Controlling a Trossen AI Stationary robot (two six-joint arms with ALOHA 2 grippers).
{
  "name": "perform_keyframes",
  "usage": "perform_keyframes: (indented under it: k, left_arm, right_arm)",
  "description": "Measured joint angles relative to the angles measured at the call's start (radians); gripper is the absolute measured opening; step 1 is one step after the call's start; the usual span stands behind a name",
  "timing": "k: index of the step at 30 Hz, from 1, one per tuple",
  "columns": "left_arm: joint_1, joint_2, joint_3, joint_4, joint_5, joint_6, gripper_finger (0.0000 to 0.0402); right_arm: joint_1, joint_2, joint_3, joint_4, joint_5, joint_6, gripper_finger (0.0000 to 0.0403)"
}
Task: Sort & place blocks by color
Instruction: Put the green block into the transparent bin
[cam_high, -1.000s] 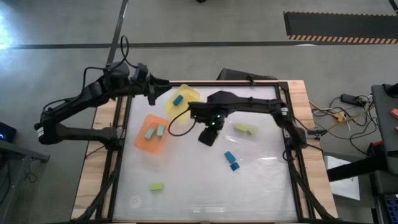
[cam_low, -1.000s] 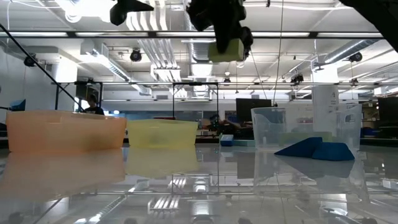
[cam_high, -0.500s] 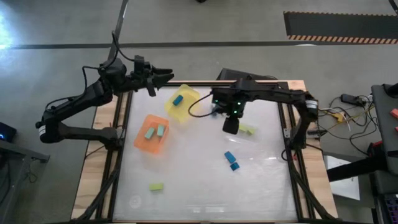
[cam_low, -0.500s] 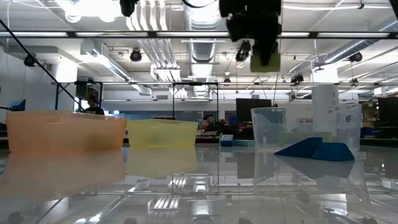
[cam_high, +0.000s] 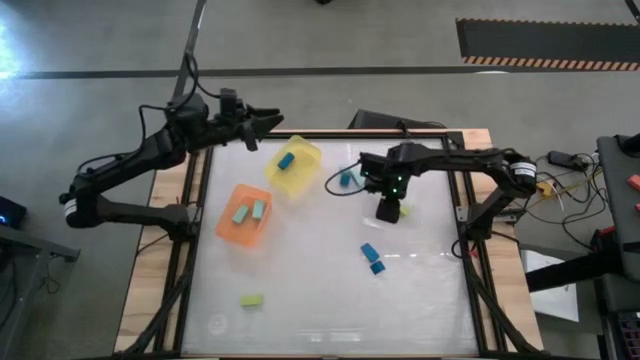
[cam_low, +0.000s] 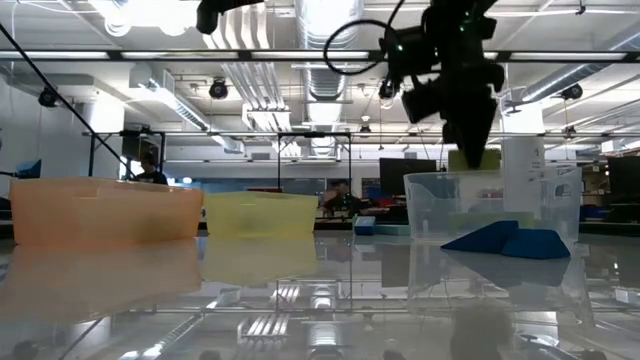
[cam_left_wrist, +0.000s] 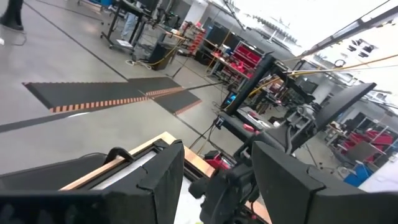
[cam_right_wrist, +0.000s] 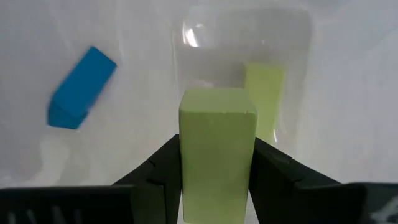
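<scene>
The right gripper is seen poised over the clear dish, its fingers clamped on a yellow-green block held upright between them. Directly below the held block, inside the dish, a second yellow-green block is seen lying flat. Just outside the dish, to one side of the gripper, a blue block lies on the table. In the low view the held block is level with the dish rim, not yet released. Farther from the right gripper, toward the left arm, a yellow bin holds one blue block, and beside it an orange bin holds two teal blocks. Two blue blocks are noted on the open table on the near side of the right gripper, and a lone yellow-green block lies well apart toward the front edge. A small teal block sits near the right arm's forearm. The left gripper is held off the table's far left corner, its fingers spread apart and gripping nothing.
</scene>
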Motion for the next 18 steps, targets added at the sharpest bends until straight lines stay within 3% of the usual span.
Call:
perform_keyframes:
  k: [8,18]
  left_arm:
    - [0.0,0.035,0.0,0.021,-0.002,-0.003,0.0173]
    - [0.0,0.083,0.0,0.019,-0.002,-0.003,0.0173]
  right_arm:
    - [0.0,0.003,-0.124,0.148,0.0,0.012,0.013]
    - [0.0,0.003,-0.163,0.168,0.0,0.025,0.0131]
